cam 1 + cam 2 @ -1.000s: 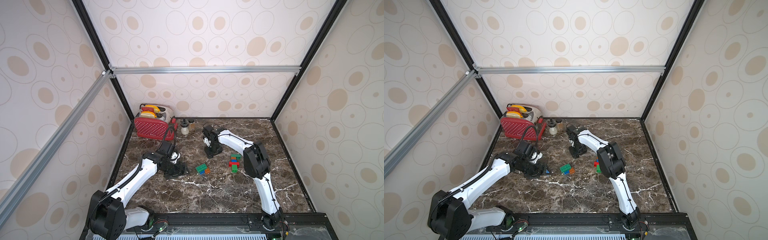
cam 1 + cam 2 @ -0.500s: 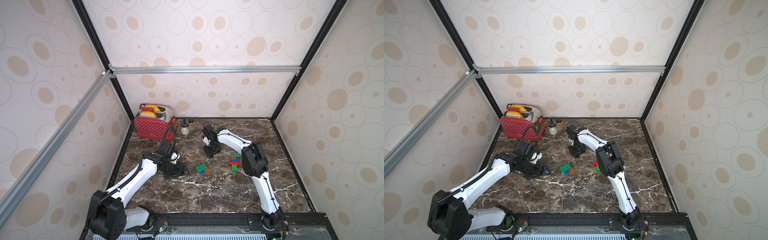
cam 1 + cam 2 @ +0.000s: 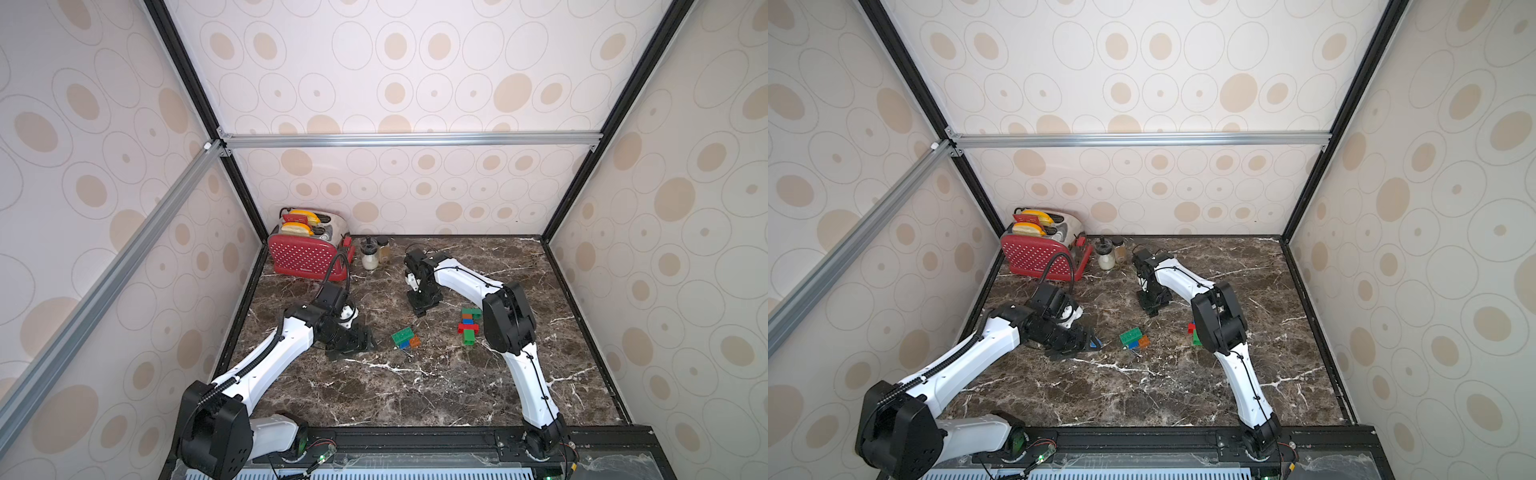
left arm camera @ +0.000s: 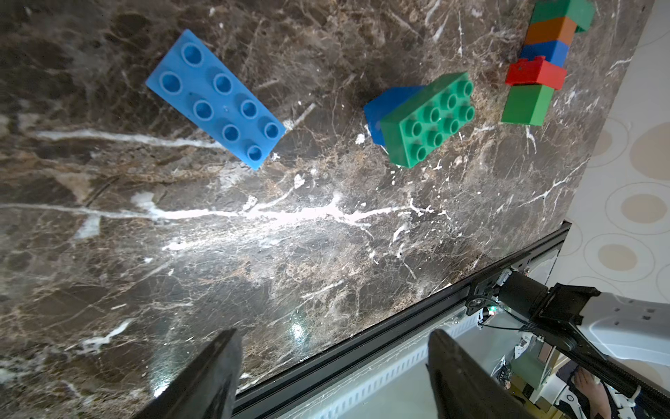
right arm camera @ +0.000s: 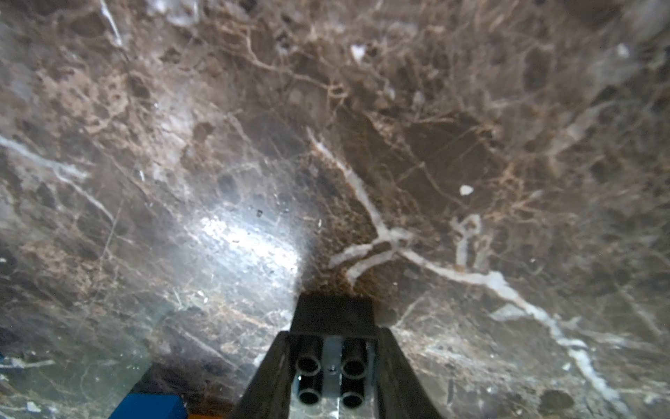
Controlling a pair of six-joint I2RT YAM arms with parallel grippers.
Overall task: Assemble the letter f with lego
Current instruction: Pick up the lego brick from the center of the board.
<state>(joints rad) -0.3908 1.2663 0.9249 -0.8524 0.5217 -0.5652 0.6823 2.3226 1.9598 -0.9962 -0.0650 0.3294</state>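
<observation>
Right pincer (image 5: 333, 337) is clamped on black lego brick (image 5: 331, 315), near tabletop (image 5: 435, 145). Left pincer (image 4: 333, 362) is held open, nothing between jaws. Blue plate (image 4: 215, 99), green brick (image 4: 427, 119) and multicolour stack (image 4: 540, 61) are spread on tabletop.

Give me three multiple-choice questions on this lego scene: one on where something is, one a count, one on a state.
1. Where does the red toaster stand?
A far left corner; B middle; C near right corner.
2. How many studs has the flat blue plate?
A four; B six; C eight.
3. What state is the right end effector in?
A open and empty; B shut on a black brick; C shut on a green brick.

Answers:
1 A, both top views show it against the back wall at the left.
2 C, the left wrist view shows two rows of four.
3 B, the right wrist view shows the studded black brick clamped between the jaws.
</observation>
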